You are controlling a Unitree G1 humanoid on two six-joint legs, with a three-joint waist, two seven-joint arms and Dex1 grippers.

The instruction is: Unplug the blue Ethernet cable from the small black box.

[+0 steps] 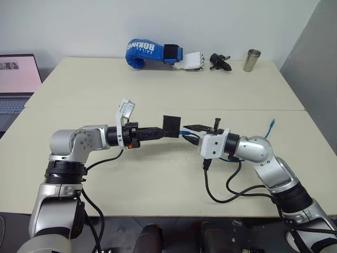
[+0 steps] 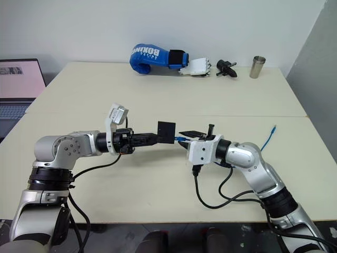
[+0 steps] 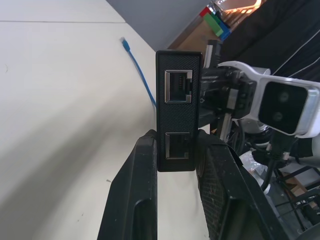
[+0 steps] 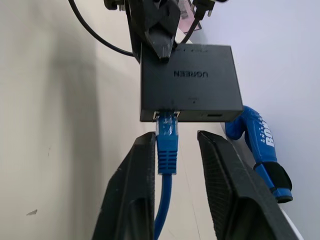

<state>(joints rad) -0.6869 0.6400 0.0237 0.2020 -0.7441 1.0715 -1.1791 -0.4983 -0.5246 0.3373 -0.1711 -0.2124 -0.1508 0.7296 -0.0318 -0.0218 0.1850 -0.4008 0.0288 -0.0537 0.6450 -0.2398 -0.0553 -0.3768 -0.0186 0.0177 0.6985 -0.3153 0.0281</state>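
The small black box [image 1: 171,125] is held up above the cream table [image 1: 158,89], between the two arms, and everything else can be placed from it. The left gripper [image 3: 175,150] comes in from the box's left side, its two black fingers pressed against opposite faces of the box and pinching it on edge; the left wrist view shows two square ports on the narrow side between those fingers. The blue Ethernet cable [image 4: 167,150] is plugged into the box's right-hand side, its clear-tipped plug seated in a port. The right gripper [image 4: 175,165] faces the box from the right with its fingers spread, one on either side of the plug; the cord runs against the inner face of one finger while the other stands clear of it, so the plug is not pinched. From the plug the cord drops under the right arm and trails across the table, its free end [image 1: 271,124] lying well to the right of the box. Far beyond the box, along the back edge of the table, sit a blue boxing glove [image 1: 152,54] and a metal cup [image 1: 251,60].
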